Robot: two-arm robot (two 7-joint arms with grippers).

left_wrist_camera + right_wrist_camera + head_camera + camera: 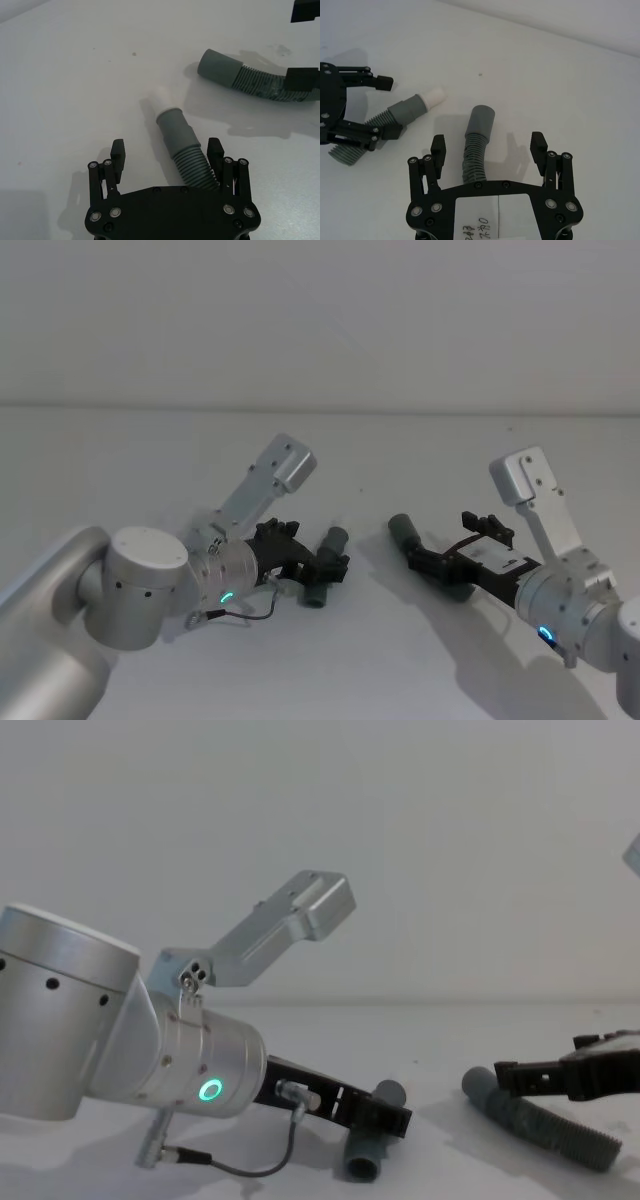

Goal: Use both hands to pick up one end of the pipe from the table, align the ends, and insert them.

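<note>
Both grippers straddled their pipe pieces, fingers apart, nothing lifted yet.
The left gripper (166,146) stood spread over the short piece (180,140) and the right gripper (488,141) over the ribbed piece (474,155). Both pieces lay on the table (150,450), well in from its far edge. Each grip should probably close behind its end, leaving white tip (162,98) and grey cuff (481,119) free. Two grippers, two pieces, one tip, one cuff.
</note>
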